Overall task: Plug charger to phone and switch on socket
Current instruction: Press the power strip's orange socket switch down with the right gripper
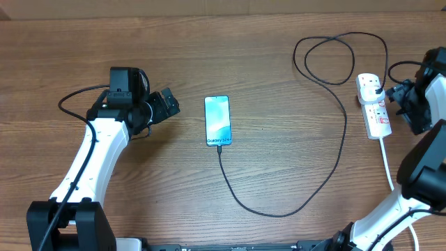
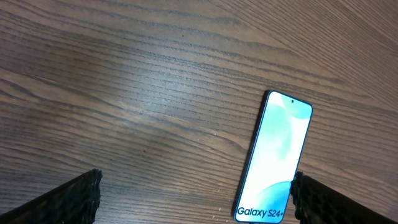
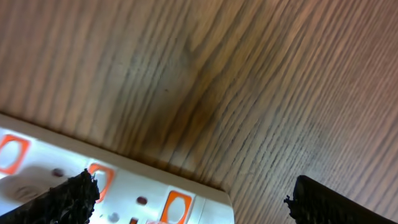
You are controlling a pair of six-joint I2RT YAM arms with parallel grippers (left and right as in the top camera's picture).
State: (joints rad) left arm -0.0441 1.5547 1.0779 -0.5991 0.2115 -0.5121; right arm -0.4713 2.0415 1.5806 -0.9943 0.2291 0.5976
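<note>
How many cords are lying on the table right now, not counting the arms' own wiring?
2. The black charger runs from the phone in a loop to the socket. The socket's white cord trails toward the right arm, where its end is hidden.

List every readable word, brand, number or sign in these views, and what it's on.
"Galaxy S24+": black text on the glowing light-blue screen of the slim black-edged smartphone, near one short end. It is clear in the left wrist view and tiny in the overhead view.
On the white elongated power strip: only red-orange switch markings show, and any lettering is too blurred to read.
Nothing else is legible.
</note>
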